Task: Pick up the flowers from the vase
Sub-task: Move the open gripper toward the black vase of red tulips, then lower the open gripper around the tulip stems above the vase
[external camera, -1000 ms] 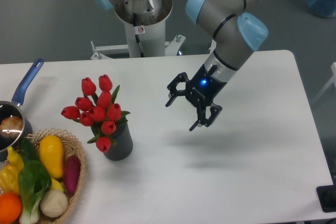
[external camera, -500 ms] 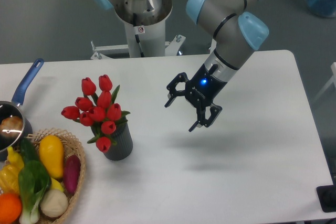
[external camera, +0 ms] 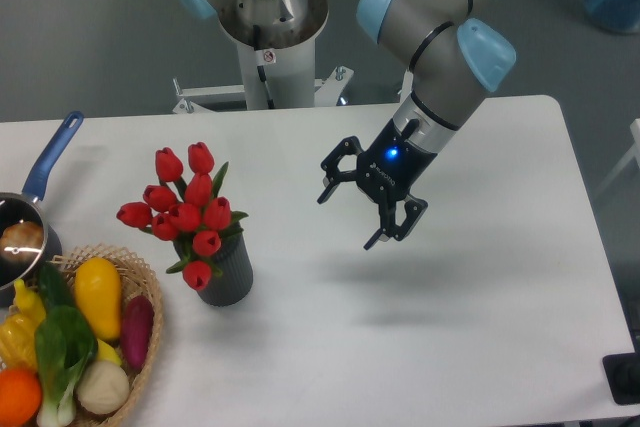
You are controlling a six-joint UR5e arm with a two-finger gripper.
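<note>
One gripper [external camera: 346,217], fingers spread wide and holding nothing, hangs above the table [external camera: 480,277] well right of the flowers [external camera: 185,212]. Flowers sit upright in the vase [external camera: 226,275], just beside the wicker basket [external camera: 150,347], so not picked yet. Step looks like the approach: come in over the bunch, close on the stems just above the vase mouth rather than the buds, then lift straight up so the vase doesn't tip
</note>
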